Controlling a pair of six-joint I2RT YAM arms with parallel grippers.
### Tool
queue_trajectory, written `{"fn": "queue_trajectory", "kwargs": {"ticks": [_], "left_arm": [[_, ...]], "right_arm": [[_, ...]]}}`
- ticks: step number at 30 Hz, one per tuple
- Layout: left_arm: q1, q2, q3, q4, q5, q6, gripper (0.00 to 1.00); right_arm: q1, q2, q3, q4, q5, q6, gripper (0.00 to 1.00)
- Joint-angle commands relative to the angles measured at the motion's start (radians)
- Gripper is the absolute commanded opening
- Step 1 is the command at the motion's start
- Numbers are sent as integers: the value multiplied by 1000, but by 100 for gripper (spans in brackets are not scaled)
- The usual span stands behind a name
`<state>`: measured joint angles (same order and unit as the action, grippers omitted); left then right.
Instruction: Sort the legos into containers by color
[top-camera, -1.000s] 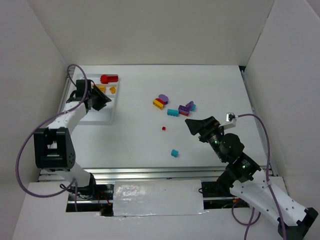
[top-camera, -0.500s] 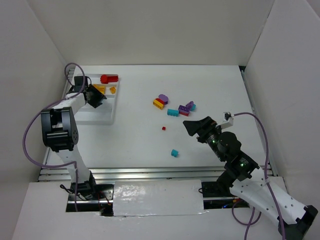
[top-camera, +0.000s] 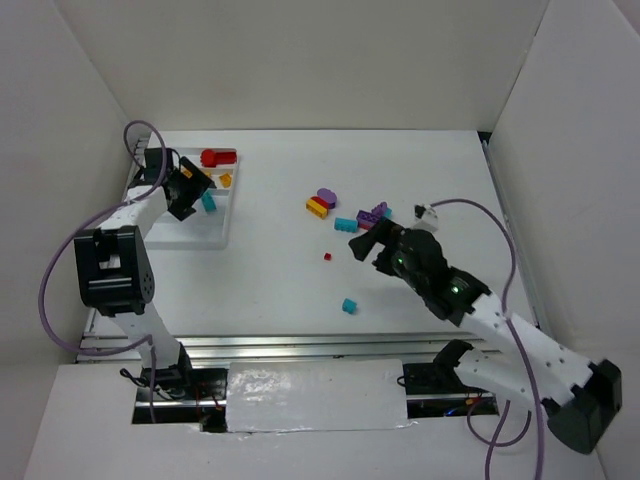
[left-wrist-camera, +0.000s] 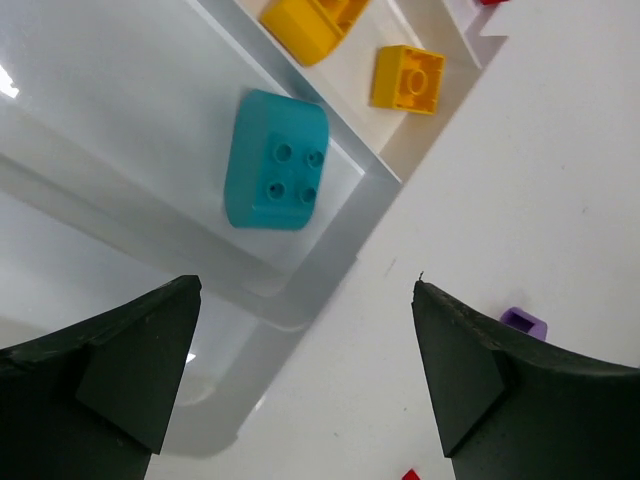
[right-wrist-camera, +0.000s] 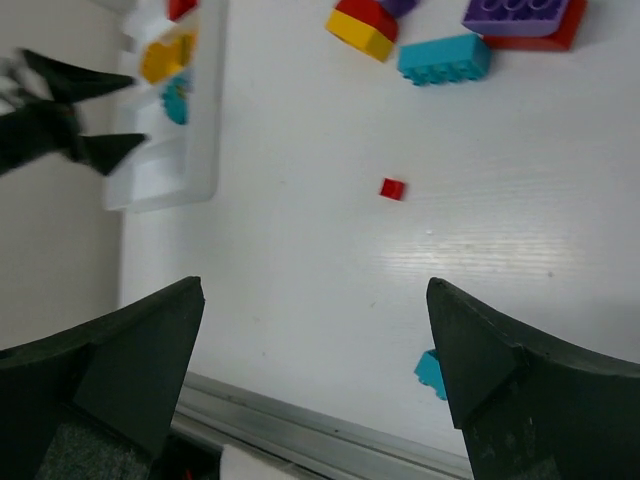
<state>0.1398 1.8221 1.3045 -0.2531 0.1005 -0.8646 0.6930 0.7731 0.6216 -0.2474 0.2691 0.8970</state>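
My left gripper (top-camera: 188, 192) hangs open over the white tray (top-camera: 205, 232), nothing between its fingers. In the left wrist view the open gripper (left-wrist-camera: 306, 288) is just short of a rounded teal brick (left-wrist-camera: 275, 160) lying in one compartment of the tray (left-wrist-camera: 335, 255). Two yellow bricks (left-wrist-camera: 408, 77) lie in the neighbouring compartment. A red brick (top-camera: 216, 157) sits at the tray's far end. My right gripper (top-camera: 365, 245) stands open above the table, near the loose legos: a tiny red brick (right-wrist-camera: 392, 188), a teal brick (right-wrist-camera: 443, 58) and a lone teal brick (right-wrist-camera: 432, 372).
The loose pile at mid-table also holds a yellow-and-red stack (top-camera: 318, 207), a purple rounded brick (top-camera: 327, 196) and a purple brick on a red one (top-camera: 372, 215). White walls close in the table on three sides. A metal rail (top-camera: 300, 345) runs along the near edge.
My left gripper has opened and the teal brick now lies in the tray. The right arm has reached further left and forward, towards the loose pile.
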Motion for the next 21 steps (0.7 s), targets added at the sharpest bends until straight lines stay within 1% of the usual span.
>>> {"fn": "queue_trajectory", "kwargs": {"ticks": [1, 2, 3, 4, 6, 7, 8, 9, 10, 11, 12, 13, 15, 18, 19, 21], "left_arm": [[-75, -153, 64, -81, -89, 65, 100], [-106, -205, 94, -112, -103, 106, 99], [-184, -231, 110, -168, -154, 124, 100], [-221, -257, 119, -195, -227, 134, 99], [-300, -352, 104, -219, -254, 159, 99], [-318, -386, 89, -230, -243, 159, 100], [-325, -465, 64, -227, -226, 162, 99], [-330, -507, 9, -221, -205, 165, 100], [-332, -548, -17, -216, -188, 171, 99], [-333, -629, -45, -204, -156, 183, 100], [-336, -667, -85, -204, -138, 196, 100], [-336, -723, -97, -210, -121, 223, 100], [-338, -762, -116, -248, -50, 259, 99], [-338, -799, -131, -314, 39, 334, 100], [-338, -816, -137, -330, 51, 364, 100], [-338, -837, -163, -359, 57, 395, 99]], "right_arm": [[14, 280, 160, -188, 34, -44, 100], [31, 335, 200, -206, 79, -50, 100], [49, 375, 210, -220, 106, -52, 100], [66, 440, 216, -225, 126, -58, 100], [121, 488, 219, -210, 113, -95, 99], [140, 526, 219, -196, 108, -140, 99], [176, 543, 221, -197, 113, -151, 99], [194, 554, 218, -190, 113, -171, 99], [210, 560, 210, -167, 98, -222, 99], [226, 558, 195, -159, 93, -237, 98], [233, 552, 184, -147, 82, -260, 98], [235, 539, 172, -118, 41, -273, 97], [228, 534, 138, -92, 13, -293, 95], [215, 584, 156, -107, -16, -306, 91], [215, 627, 170, -131, -16, -311, 89], [218, 682, 204, -151, -33, -338, 81]]}}
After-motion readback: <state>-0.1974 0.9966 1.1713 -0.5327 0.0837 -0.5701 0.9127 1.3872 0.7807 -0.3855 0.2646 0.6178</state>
